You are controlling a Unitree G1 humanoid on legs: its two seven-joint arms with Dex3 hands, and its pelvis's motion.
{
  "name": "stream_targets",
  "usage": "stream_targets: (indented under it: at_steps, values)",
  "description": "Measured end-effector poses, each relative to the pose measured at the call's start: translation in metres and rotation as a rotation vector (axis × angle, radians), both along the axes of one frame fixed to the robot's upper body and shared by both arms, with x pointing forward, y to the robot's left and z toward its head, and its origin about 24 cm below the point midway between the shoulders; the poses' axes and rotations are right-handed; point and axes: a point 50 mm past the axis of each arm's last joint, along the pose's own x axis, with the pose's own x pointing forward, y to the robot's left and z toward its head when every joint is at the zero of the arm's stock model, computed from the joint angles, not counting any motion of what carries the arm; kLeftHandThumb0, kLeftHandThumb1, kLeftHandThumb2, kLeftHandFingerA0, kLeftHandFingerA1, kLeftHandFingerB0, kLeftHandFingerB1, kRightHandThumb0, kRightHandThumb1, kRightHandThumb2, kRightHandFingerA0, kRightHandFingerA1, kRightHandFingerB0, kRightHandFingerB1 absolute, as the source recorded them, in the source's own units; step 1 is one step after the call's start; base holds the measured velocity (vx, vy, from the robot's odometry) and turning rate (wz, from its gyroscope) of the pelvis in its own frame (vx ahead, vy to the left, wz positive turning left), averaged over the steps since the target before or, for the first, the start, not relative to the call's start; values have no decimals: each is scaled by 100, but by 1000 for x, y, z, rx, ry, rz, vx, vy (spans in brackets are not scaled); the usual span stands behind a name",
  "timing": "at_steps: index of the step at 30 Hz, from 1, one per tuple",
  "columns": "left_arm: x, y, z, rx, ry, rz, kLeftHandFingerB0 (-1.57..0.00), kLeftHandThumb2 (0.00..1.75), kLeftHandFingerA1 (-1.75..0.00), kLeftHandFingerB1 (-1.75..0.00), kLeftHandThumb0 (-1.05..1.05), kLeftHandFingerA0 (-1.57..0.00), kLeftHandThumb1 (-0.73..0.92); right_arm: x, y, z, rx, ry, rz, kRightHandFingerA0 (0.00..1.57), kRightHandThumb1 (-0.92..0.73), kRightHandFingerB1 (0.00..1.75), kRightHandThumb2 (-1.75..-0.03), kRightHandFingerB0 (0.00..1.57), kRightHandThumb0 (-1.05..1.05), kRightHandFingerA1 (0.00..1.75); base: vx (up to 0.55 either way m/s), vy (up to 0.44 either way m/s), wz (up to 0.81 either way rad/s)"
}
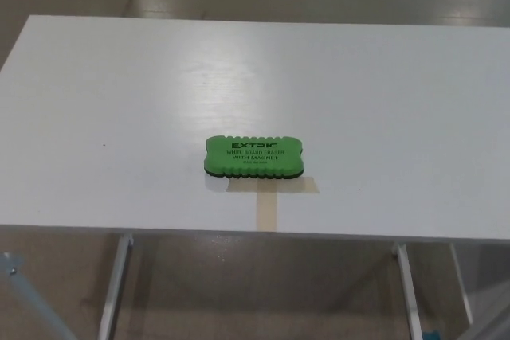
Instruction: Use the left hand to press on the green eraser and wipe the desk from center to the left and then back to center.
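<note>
Neither robot hand is showing in the head view. The flat green foam eraser (254,157) with black lettering is lying near the white desk's (119,101) middle, covering the top of a tan tape mark (265,201); its smaller print is unreadable.

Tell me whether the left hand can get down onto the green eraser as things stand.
Probably yes. The green eraser lies flat by itself on the white desk, over a tape mark, with nothing beside or above it. Neither hand is in view, so the reach itself cannot be judged.
</note>
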Motion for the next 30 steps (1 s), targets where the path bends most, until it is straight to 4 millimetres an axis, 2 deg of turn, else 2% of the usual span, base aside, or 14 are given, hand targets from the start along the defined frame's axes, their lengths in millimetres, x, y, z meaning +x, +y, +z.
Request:
stream_targets:
  at_steps: [8,12,15,16,17,18,19,23,26,27,29,30]
  values:
    - [9,-47,29,-104,-53,-290,-52,62,-51,-52,-21,-68,75,-2,1,-1,10,-9,10,78,-71,42,-60,47,-27,53,0,0,0]
    - [18,-62,44,-141,-123,-371,-53,62,-51,-54,-21,-69,76,-1,2,-1,10,-10,19,79,-71,42,-60,48,-27,53,0,0,0]
    - [35,-70,60,-160,-201,-410,-55,62,-52,-56,-15,-69,78,-2,3,-1,4,-3,30,78,-70,42,-60,48,-27,53,0,0,0]
    - [42,-72,66,-175,-229,-416,-63,63,-52,-60,-13,-69,79,-2,3,-2,3,0,34,78,-70,42,-60,48,-28,53,0,0,0]
    - [46,-74,70,-184,-242,-418,-63,63,-52,-60,-13,-69,79,-3,3,-2,3,1,34,78,-70,42,-60,48,-28,53,0,0,0]
    - [50,-75,72,-190,-254,-418,-70,63,-54,-63,-13,-77,79,-3,3,-2,3,2,34,77,-70,42,-60,49,-28,53,0,0,0]
    - [63,-78,82,-206,-298,-419,-70,63,-54,-63,-13,-77,79,-5,3,-2,3,6,34,77,-70,42,-60,49,-28,53,0,0,0]
    - [89,-85,107,-225,-410,-402,-79,62,-55,-67,-14,-83,75,-7,4,-3,2,11,36,78,-70,42,-60,49,-28,53,0,0,0]
    - [111,-93,128,-249,-496,-358,-89,60,-54,-64,-14,-92,71,-8,5,-3,-1,16,41,78,-70,43,-60,50,-27,53,0,0,0]
    - [116,-95,133,-260,-514,-346,-94,60,-53,-57,-16,-100,70,-9,5,-4,-1,17,42,78,-70,43,-60,51,-26,53,0,0,0]
    - [134,-103,145,-293,-553,-301,-93,62,-54,-55,-17,-100,70,-8,5,-4,-2,17,44,79,-70,43,-60,51,-26,53,0,0,0]
    - [137,-105,146,-299,-555,-292,-89,62,-53,-54,-11,-93,75,-8,5,-4,-2,17,44,78,-69,44,-60,51,-25,54,0,0,0]
